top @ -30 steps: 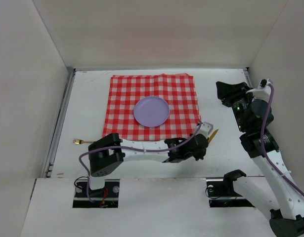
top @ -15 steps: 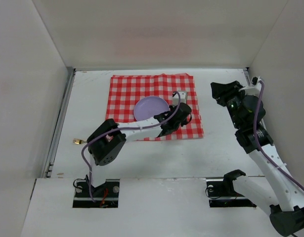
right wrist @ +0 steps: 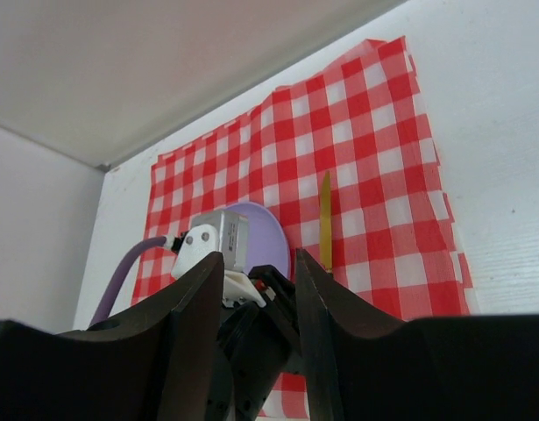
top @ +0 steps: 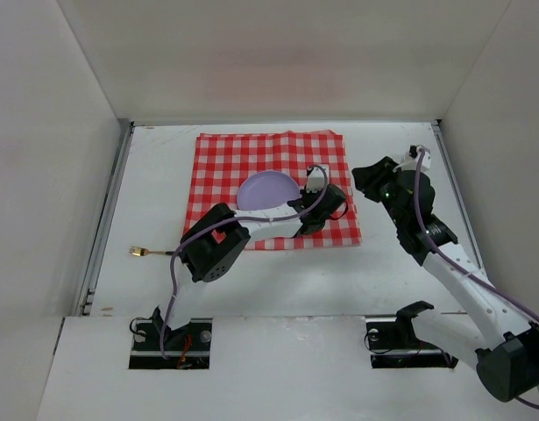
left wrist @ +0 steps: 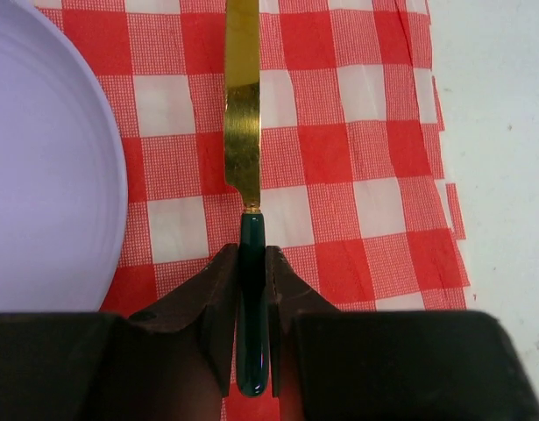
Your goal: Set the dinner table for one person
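Observation:
My left gripper is shut on the dark green handle of a gold-bladed knife. The knife lies along the red-and-white checked cloth, just right of the lilac plate, with its blade pointing away from me. I cannot tell whether the blade touches the cloth. The knife also shows in the right wrist view. My right gripper is open and empty above the white dinner table, right of the cloth and facing my left wrist. A gold fork lies on the table at the far left.
The cloth's right edge lies close to the knife, with bare table beyond it. White walls enclose the table on the left, back and right. Metal rails run along the table's side edges.
My left arm has carried the knife from the bare table off the cloth's front right corner onto the cloth beside the plate. My right gripper has moved left towards the cloth.

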`<move>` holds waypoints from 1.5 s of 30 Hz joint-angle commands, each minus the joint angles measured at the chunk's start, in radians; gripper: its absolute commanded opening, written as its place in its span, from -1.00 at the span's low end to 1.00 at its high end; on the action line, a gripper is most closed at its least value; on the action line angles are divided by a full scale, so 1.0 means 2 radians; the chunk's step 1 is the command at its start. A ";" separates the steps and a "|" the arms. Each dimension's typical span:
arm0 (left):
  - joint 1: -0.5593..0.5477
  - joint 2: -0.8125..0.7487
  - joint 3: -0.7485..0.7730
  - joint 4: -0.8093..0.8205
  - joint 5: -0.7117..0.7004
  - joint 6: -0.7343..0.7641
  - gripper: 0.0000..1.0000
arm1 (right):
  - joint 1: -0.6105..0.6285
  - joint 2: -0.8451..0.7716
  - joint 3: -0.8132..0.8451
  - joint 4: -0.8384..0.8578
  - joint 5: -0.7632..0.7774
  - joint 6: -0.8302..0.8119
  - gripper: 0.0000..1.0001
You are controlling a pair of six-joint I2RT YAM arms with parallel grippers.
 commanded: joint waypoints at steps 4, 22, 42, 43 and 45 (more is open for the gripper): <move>0.009 0.017 0.037 -0.007 -0.021 -0.016 -0.93 | 0.005 0.001 -0.018 0.061 -0.027 0.003 -0.12; 0.007 0.002 0.023 0.008 -0.018 -0.011 -0.19 | -0.005 -0.002 -0.036 0.065 -0.025 0.001 0.08; 0.147 -0.483 -0.347 -0.211 -0.131 -0.215 -0.28 | 0.092 0.074 -0.108 0.149 -0.028 0.009 -0.50; 0.163 -0.498 -0.356 -0.237 -0.121 -0.234 -0.28 | 0.099 0.077 -0.108 0.152 -0.031 0.009 -0.45; 0.201 -0.526 -0.381 -0.275 -0.097 -0.261 -0.31 | 0.108 0.086 -0.108 0.159 -0.032 0.008 -0.37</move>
